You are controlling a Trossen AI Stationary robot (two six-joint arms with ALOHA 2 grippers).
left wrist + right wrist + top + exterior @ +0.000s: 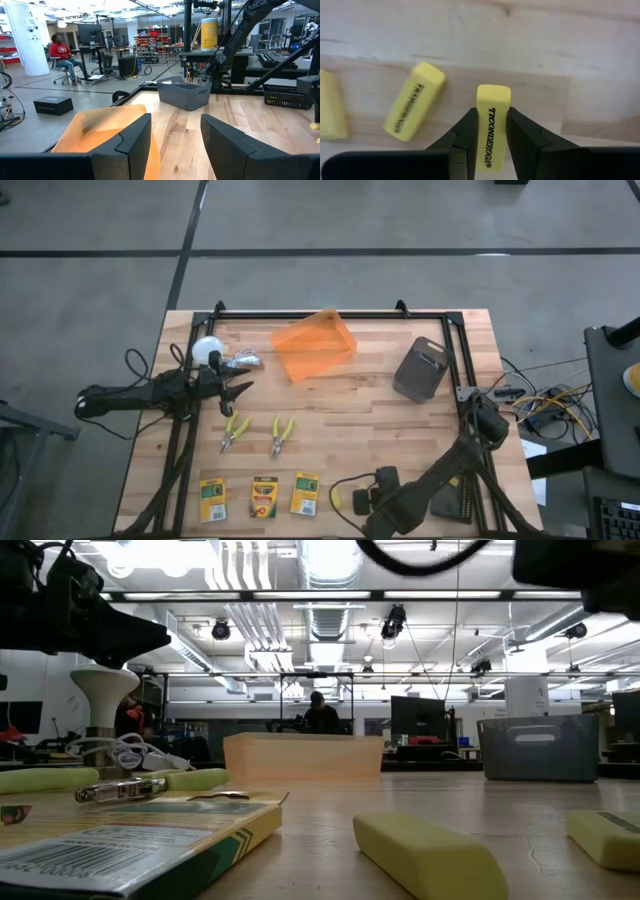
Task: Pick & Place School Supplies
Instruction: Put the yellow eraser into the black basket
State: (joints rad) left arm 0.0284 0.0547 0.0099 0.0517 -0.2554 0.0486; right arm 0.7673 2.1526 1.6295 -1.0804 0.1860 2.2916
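Note:
Three yellow-and-green crayon boxes [264, 496] lie flat in a row near the table's near edge. Beyond them lie two yellow-handled pliers [258, 434]. Several small yellow blocks lie right of the boxes; in the right wrist view, two [415, 107] rest flat on the wood. My right gripper [492, 114] points down over a third block and is shut on it. My left gripper [175, 145] is open and hovers by the white flared object, facing the orange bin [314, 345]. My right gripper pinches a yellow block by its two long sides [493, 130], one finger [465, 135] on each side. The fingers come from above, pointing down. One end of the block [493, 92] sticks out past the fingertips. Whether it is lifted off the wood, I cannot tell.
A grey bin [420, 368] stands right of the orange bin at the table's far side. A black frame [330, 313] runs around the table top. Bare wood [370, 425] lies between the bins and the supplies. A seated person [60, 52] is in the room beyond.

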